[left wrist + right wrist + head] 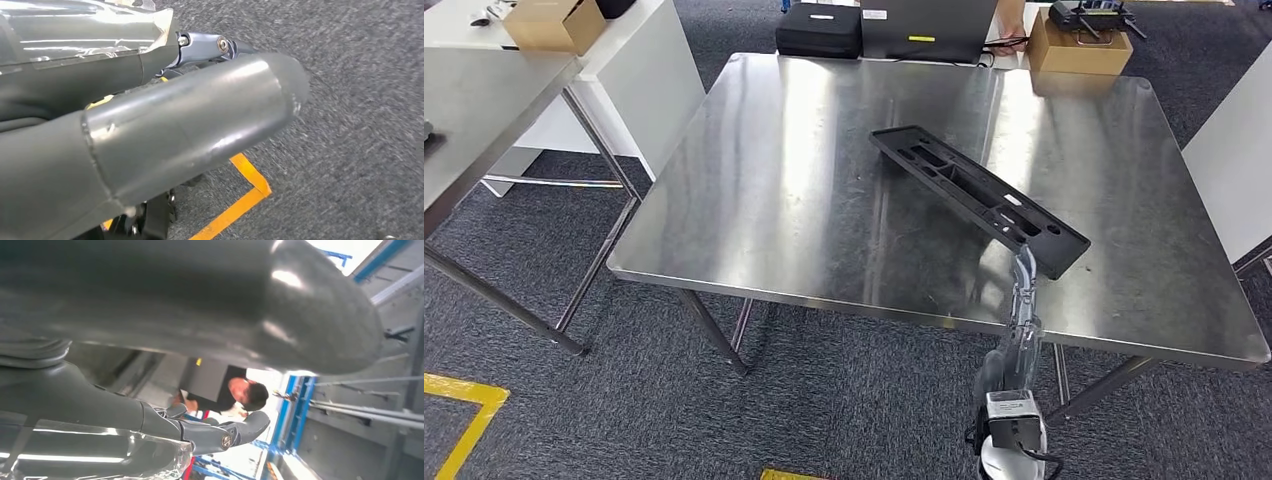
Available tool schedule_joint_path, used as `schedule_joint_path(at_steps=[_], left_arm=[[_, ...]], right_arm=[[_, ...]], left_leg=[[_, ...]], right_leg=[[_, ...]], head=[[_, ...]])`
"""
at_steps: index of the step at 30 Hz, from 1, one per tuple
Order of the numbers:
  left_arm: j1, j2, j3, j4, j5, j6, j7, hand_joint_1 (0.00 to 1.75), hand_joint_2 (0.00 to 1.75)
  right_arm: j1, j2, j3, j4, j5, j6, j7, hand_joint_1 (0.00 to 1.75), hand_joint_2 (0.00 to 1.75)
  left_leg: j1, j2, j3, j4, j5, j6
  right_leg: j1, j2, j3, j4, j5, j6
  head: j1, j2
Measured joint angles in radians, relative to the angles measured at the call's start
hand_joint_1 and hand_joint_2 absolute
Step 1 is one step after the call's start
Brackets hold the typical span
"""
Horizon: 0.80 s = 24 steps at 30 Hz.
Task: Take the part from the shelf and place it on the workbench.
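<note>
Part (977,194) lies slantwise on the workbench (774,200); I see my right hand (1022,268) at its near end, grip undeterminable. Left hand (165,120) holds nothing, fingers' spread unclear.

Light: bright, even, from overhead
Glare: pale streaks across steel workbench (804,200)
Blur: both wrist views soft; thumbs out of focus

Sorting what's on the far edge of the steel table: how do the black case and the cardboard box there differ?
The black case is dark, flat and closed; the cardboard box is tan and taller, with dark gear on top. The case sits toward the left of the far edge, the box at the right corner. Both are rectangular and stand beyond the long black part on the table.
</note>
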Motion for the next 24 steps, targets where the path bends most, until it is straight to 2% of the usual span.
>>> schedule_joint_path(at_steps=[1,2,3,4,6,7,10,11,12,14,15,16,17,18,19,20,21,22,24], left_arm=[[0.0,0.0,0.0,0.0,-0.002,-0.002,0.0,0.0,0.0],[0.0,0.0,0.0,0.0,-0.004,-0.006,0.0,0.0,0.0],[0.0,0.0,0.0,0.0,-0.007,-0.01,0.0,0.0,0.0],[-0.001,0.0,0.0,0.0,-0.009,-0.014,0.0,0.0,0.0],[-0.005,0.001,0.0,-0.001,-0.013,-0.02,0.0,0.0,0.0],[-0.006,0.001,0.0,-0.001,-0.016,-0.021,-0.001,0.0,0.0],[-0.004,-0.001,-0.001,-0.001,-0.018,-0.024,-0.005,0.0,0.0],[-0.003,-0.002,-0.001,-0.001,-0.019,-0.026,-0.006,0.0,0.0],[-0.003,-0.004,-0.001,-0.001,-0.019,-0.028,-0.007,0.0,0.0],[-0.003,-0.005,-0.001,-0.001,-0.02,-0.032,-0.007,0.0,0.0],[-0.003,-0.006,-0.001,-0.001,-0.02,-0.033,-0.007,0.0,0.0],[-0.003,-0.006,-0.001,-0.001,-0.021,-0.034,-0.007,0.0,0.0],[-0.002,-0.007,-0.001,-0.001,-0.024,-0.035,-0.007,0.0,0.0],[-0.002,-0.007,-0.001,-0.001,-0.026,-0.038,-0.007,0.0,0.0],[-0.002,-0.008,-0.001,-0.001,-0.028,-0.039,-0.007,0.0,0.0],[-0.002,-0.009,-0.001,-0.001,-0.029,-0.041,-0.006,0.0,0.0],[-0.003,-0.01,-0.001,-0.001,-0.03,-0.042,-0.006,0.0,0.0],[-0.003,-0.01,-0.001,-0.001,-0.031,-0.043,-0.006,0.0,0.0],[-0.003,-0.01,-0.001,-0.001,-0.035,-0.043,-0.005,0.0,0.0]], right_arm=[[0.0,0.0,0.0,0.011,-0.001,0.0,0.0,0.0,0.0],[0.0,0.0,0.0,0.021,-0.005,-0.002,0.0,0.0,0.0],[0.0,-0.001,0.0,0.032,-0.011,-0.007,0.0,0.0,0.0],[0.0,-0.002,-0.001,0.04,-0.019,-0.014,0.0,0.0,0.0],[0.0,-0.008,-0.001,0.051,-0.042,-0.035,0.0,0.0,0.0],[0.001,-0.014,-0.001,0.055,-0.057,-0.045,0.0,0.0,0.0],[0.005,-0.036,-0.001,0.062,-0.101,-0.077,0.0,0.0,0.0],[0.007,-0.043,-0.001,0.063,-0.112,-0.088,0.0,0.0,0.0],[0.009,-0.051,0.0,0.063,-0.12,-0.097,0.0,0.0,0.0],[0.015,-0.063,0.0,0.065,-0.128,-0.106,0.0,0.0,0.0],[0.02,-0.068,0.0,0.066,-0.13,-0.109,0.0,0.0,0.0],[0.025,-0.072,0.0,0.067,-0.131,-0.113,0.0,0.0,0.0],[0.031,-0.074,0.0,0.068,-0.131,-0.118,0.0,0.0,0.0],[0.036,-0.076,0.0,0.068,-0.132,-0.122,0.0,0.0,0.0],[0.039,-0.077,0.0,0.068,-0.132,-0.124,0.0,0.0,0.0],[0.041,-0.078,0.0,0.068,-0.132,-0.126,0.0,0.0,0.0],[0.043,-0.079,0.0,0.068,-0.133,-0.126,0.0,0.0,0.0],[0.047,-0.079,-0.001,0.066,-0.136,-0.126,0.0,0.0,0.0],[0.058,-0.08,-0.003,0.064,-0.146,-0.126,0.0,0.0,0.0]], left_leg=[[0.0,0.0,-0.01,0.029,-0.008,0.002],[-0.001,0.0,0.0,0.02,0.002,0.008],[-0.003,0.0,0.029,-0.025,0.027,0.015],[-0.007,0.0,0.073,-0.093,0.055,0.026],[-0.018,0.002,0.144,-0.21,0.091,0.043],[-0.023,0.003,0.16,-0.237,0.096,0.048],[-0.031,0.006,0.156,-0.254,0.118,0.053],[-0.031,0.008,0.153,-0.262,0.131,0.058],[-0.029,0.01,0.147,-0.271,0.144,0.063],[-0.028,0.013,0.131,-0.276,0.162,0.07],[-0.029,0.014,0.121,-0.275,0.169,0.071],[-0.03,0.015,0.112,-0.273,0.176,0.071],[-0.03,0.015,0.103,-0.271,0.181,0.07],[-0.03,0.015,0.096,-0.268,0.185,0.068],[-0.029,0.015,0.088,-0.263,0.187,0.066],[-0.031,0.016,0.081,-0.256,0.189,0.062],[-0.032,0.016,0.075,-0.249,0.191,0.058],[-0.034,0.016,0.07,-0.243,0.193,0.054],[-0.036,0.015,0.066,-0.239,0.199,0.043]], right_leg=[[0.004,-0.001,-0.005,0.0,0.004,-0.005],[0.007,-0.001,-0.01,0.0,0.007,-0.008],[0.01,-0.001,-0.013,0.0,0.011,-0.01],[0.012,0.0,-0.015,0.0,0.015,-0.01],[0.017,-0.001,-0.018,0.001,0.022,-0.004],[0.018,-0.002,-0.018,0.001,0.026,0.001],[0.016,-0.005,-0.023,-0.003,0.038,0.022],[0.017,-0.005,-0.032,0.008,0.027,0.025],[0.018,-0.005,-0.048,0.037,0.004,0.023],[0.017,-0.005,-0.092,0.154,-0.072,0.012],[0.015,-0.005,-0.108,0.216,-0.104,0.012],[0.014,-0.005,-0.113,0.256,-0.122,0.016],[0.013,-0.005,-0.1,0.261,-0.126,0.023],[0.012,-0.005,-0.065,0.224,-0.116,0.033],[0.011,-0.006,-0.016,0.157,-0.1,0.041],[0.011,-0.006,0.035,0.085,-0.089,0.045],[0.013,-0.005,0.072,0.031,-0.076,0.044],[0.015,-0.005,0.089,-0.003,-0.072,0.039],[0.02,-0.003,0.084,-0.011,-0.065,0.024]], head=[[0.0,0.0],[0.0,0.0],[0.0,0.0],[0.0,0.0],[0.001,0.0],[0.001,0.0],[0.001,0.0],[0.002,0.0],[0.004,0.0],[0.007,0.0],[0.008,0.0],[0.008,0.0],[0.008,0.0],[0.008,0.0],[0.008,0.0],[0.008,0.0],[0.007,0.0],[0.007,0.0],[0.007,0.0]])
